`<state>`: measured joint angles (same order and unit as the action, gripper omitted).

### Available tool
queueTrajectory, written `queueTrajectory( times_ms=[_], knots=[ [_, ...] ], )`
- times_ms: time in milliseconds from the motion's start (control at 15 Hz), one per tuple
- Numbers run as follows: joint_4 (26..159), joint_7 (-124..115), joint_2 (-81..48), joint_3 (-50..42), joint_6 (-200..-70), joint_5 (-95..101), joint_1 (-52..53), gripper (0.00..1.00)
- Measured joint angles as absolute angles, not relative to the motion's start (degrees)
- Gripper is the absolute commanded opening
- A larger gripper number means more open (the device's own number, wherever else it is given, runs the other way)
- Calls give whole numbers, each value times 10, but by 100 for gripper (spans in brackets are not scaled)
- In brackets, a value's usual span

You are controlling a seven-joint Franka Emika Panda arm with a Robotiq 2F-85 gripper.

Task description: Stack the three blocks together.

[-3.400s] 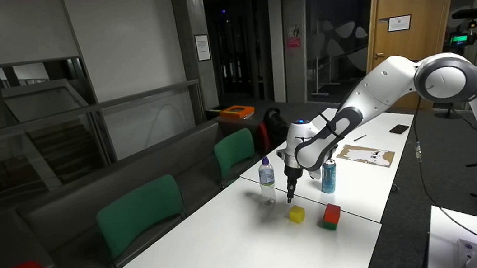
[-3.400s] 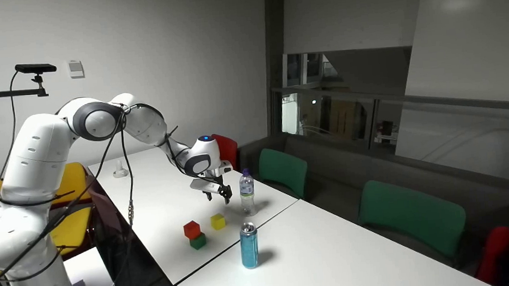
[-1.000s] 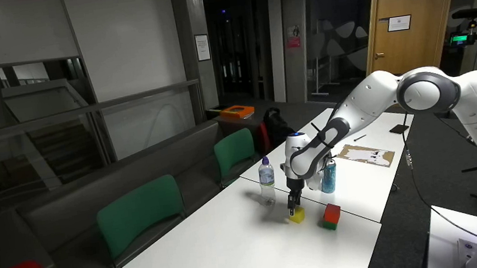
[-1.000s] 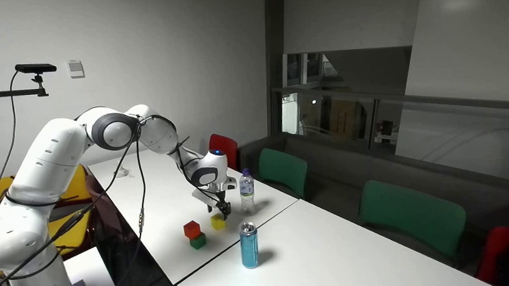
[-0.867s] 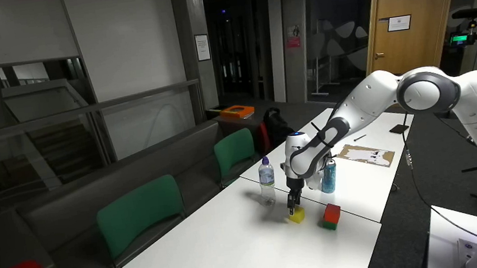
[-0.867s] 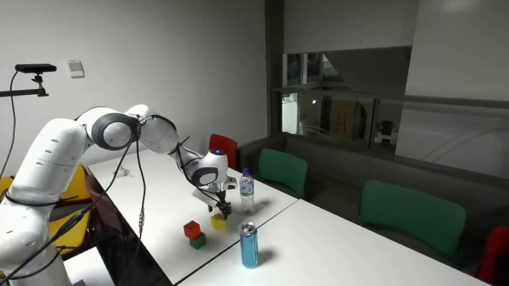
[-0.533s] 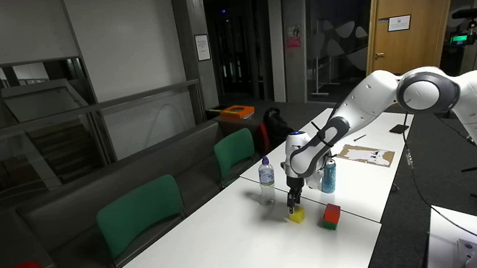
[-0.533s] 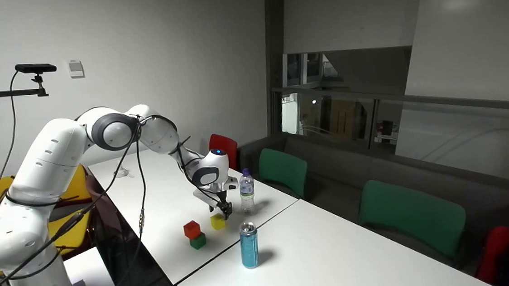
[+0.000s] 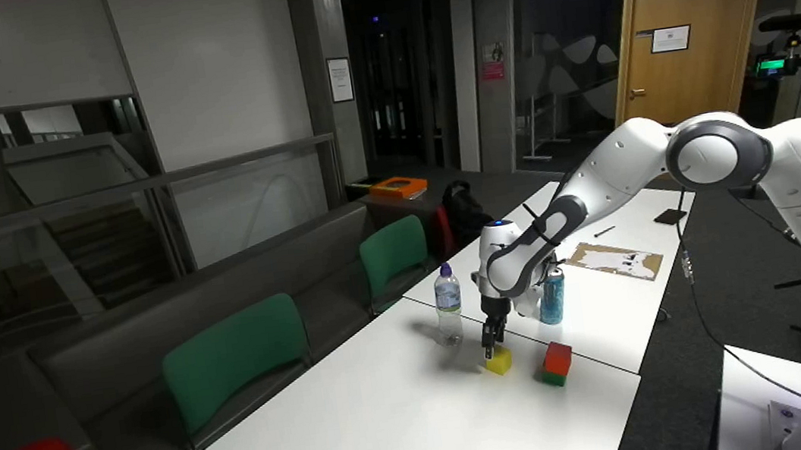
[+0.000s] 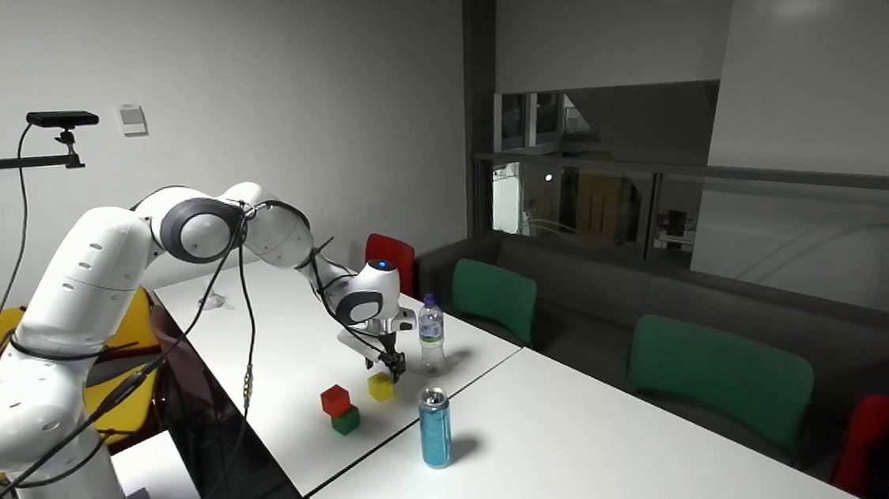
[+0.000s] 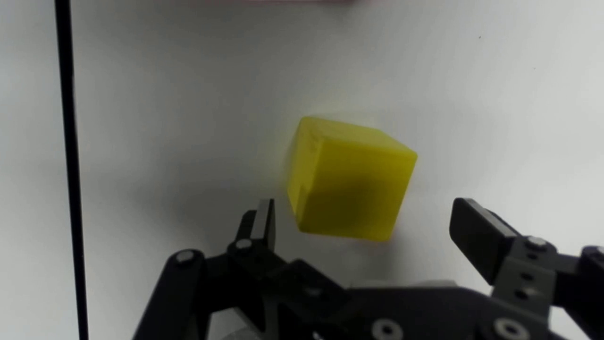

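"Yellow block point(image 11: 354, 186), in the wrist view: on the white tabletop point(image 11: 495, 118), ungrasped. And the gripper point(image 11: 365, 219)?"

"Fingers point(image 11: 264, 226) parted, clasping nothing. Note the unequal gaps: the block sits closer to one finger, and slightly askew. To grasp well, centre first, turn until the fingers run parallel to its sides, descend, then squeeze. The tips hang a little way above the tabletop."

"Destination?"

"Near it, apart: red block point(image 10: 335, 401) on green block point(image 10: 346, 422). Two of three stacked, by my judgement; yellow would complete the column. In an exterior view red sits off-centre, overhanging green, so a hard press could topple it. Lower gently, above the part that green supports."

"Farther out?"

"Clear bottle point(image 10: 432, 338), upright near the gripper; blue can point(image 10: 436, 432), upright, across the seam point(image 10: 365, 455). Lift before travelling sideways. The surface looks smooth and level, with soft shadows; a nudged block would probably slide."

"And the room?"

"Green chairs point(image 10: 496, 301) along the tabletop's edge, in both exterior views; a dark bench point(image 10: 598, 285) behind them; farthest, in an exterior view, a wooden door point(image 9: 688, 79)."
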<state>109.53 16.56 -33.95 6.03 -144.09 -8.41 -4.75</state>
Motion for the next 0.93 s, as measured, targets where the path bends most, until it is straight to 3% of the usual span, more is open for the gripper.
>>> queueTrajectory(
  times_ms=[933],
  knots=[
    [1095,167,-343,68,-1441,-84,-52,100]
  ],
)
